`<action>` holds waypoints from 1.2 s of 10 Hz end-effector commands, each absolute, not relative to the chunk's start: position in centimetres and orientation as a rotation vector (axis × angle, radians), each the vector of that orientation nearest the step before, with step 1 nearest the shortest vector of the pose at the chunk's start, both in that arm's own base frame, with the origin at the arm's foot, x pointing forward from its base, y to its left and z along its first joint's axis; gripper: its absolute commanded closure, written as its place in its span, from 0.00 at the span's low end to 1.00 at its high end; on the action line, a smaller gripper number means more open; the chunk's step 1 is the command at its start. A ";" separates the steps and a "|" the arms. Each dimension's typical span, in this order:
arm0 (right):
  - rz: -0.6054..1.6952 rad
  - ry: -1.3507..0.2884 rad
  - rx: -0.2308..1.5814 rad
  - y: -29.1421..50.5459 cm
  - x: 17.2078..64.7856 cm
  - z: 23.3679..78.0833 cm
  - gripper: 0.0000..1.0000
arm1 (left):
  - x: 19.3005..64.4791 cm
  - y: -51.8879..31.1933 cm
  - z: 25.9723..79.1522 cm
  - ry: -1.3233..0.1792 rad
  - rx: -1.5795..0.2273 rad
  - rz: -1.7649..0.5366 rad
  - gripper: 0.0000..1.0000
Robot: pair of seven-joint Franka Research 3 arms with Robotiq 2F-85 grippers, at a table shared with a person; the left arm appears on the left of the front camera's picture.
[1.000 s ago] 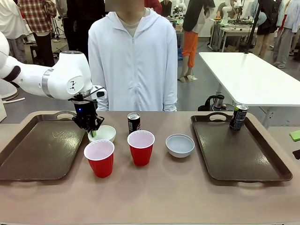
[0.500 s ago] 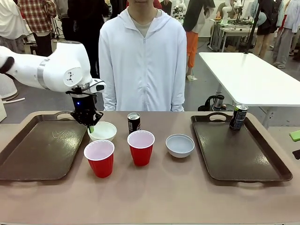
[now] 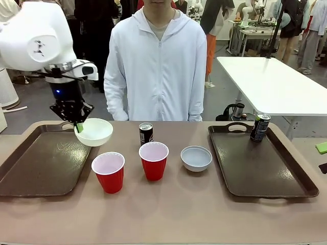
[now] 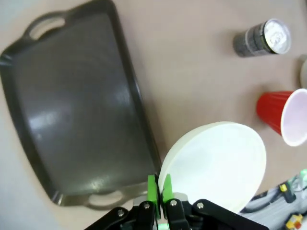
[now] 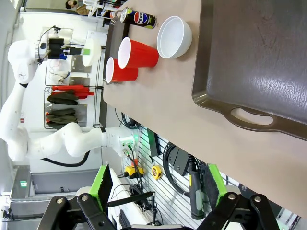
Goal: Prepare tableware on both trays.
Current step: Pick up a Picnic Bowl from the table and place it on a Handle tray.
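One thin rim pinch is all that carries the white bowl (image 3: 94, 131): the left gripper (image 3: 79, 126) is clamped on its edge, bowl in the air at the left tray's (image 3: 36, 168) inner edge, slightly tilted. Risks: bowl pivots or slips w/ a quick swing, or clips the tray rim or the near red cup (image 3: 108, 171) going down. Right gripper (image 5: 157, 178) is spread wide & empty, off the table edge by the right tray (image 3: 265, 173). Table (image 3: 168, 214) is smooth, tan, matte. Room: busy lab, a person (image 3: 158, 66) opposite, a white table (image 3: 271, 87) & more ppl behind
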State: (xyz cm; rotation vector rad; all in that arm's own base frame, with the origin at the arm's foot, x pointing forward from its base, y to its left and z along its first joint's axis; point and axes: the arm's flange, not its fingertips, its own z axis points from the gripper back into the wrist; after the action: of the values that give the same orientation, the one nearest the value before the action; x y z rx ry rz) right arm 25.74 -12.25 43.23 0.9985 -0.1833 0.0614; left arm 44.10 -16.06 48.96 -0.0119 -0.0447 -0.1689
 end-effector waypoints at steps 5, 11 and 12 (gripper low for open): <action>0.069 -0.195 1.015 -12.2 25.9 43.2 0.00 | 44.0 -7.0 50.4 -0.016 -0.109 -0.124 1.00; 0.069 -0.195 1.015 -12.2 25.9 43.2 0.00 | 48.1 2.0 50.0 -0.067 -0.080 -0.055 1.00; 0.069 -0.195 1.015 -12.2 25.9 43.2 0.00 | 48.9 2.4 47.9 -0.049 -0.044 -0.037 1.00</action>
State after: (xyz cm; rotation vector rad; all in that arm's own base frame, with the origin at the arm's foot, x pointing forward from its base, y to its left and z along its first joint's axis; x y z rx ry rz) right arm 25.75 -12.23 43.24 0.9977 -0.1828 0.0620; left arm 47.66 2.19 49.47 -0.0778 -0.0475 -0.0267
